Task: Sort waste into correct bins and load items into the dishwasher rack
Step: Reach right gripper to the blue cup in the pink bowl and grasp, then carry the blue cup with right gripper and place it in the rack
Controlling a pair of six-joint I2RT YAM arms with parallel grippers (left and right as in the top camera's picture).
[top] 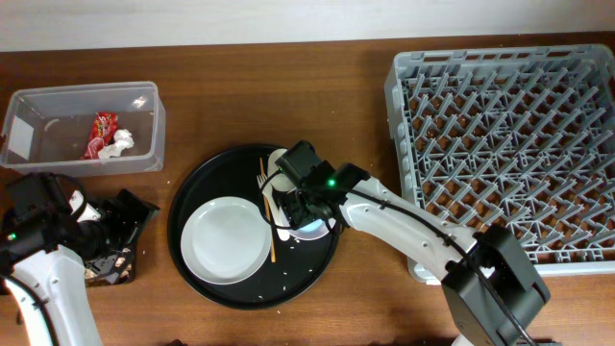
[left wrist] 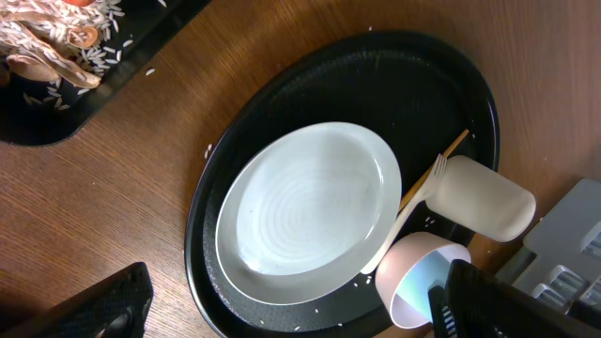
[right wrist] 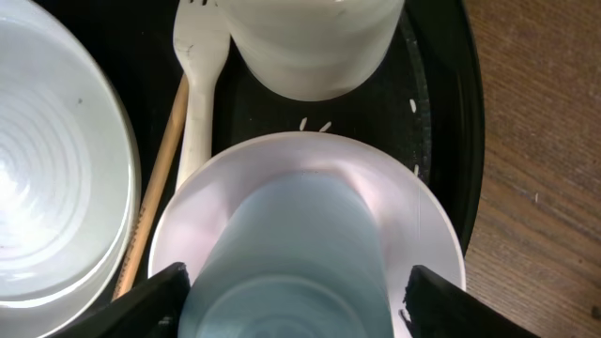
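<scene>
- One dishwasher rack (top: pixel 500 135), a grey pegged crate, sits at the table's (top: pixel 288 77) right side.
- There are two bins. The clear tub (top: pixel 48 125) stands at the far left. The flat black tray (left wrist: pixel 42 127) lies nearer the front, partly under the left arm.
- The tub holds two pieces of waste: one red wrapper (top: pixel 101 133) and one crumpled white paper (top: pixel 122 142), touching each other.
- The flat black tray holds a rice heap (left wrist: pixel 42 23) with orange-brown scraps mixed in. I cannot count the scraps.
- One large round black tray (top: pixel 231 168) in the middle carries six items.
- One white plate (left wrist: pixel 310 211) lies flat on its left part.
- One white cup (left wrist: pixel 484 197) stands upside down at the far edge.
- One white bowl (left wrist: pixel 408 268) stands upright, with one light-blue cup (right wrist: pixel 286 244) inside it. That makes two cups in all.
- One white fork (right wrist: pixel 197 84) and one wooden stick (right wrist: pixel 155 188) lie side by side between plate and bowl.
- A few loose rice grains dot the round tray.
- The right gripper (right wrist: pixel 298 299) hangs over the bowl, its two fingers (right wrist: pixel 155 300) spread on either side of the light-blue cup. I cannot tell whether they press on it.
- The left gripper (top: pixel 123 229) hovers above the flat black tray with its jaws wide apart and nothing between them.
</scene>
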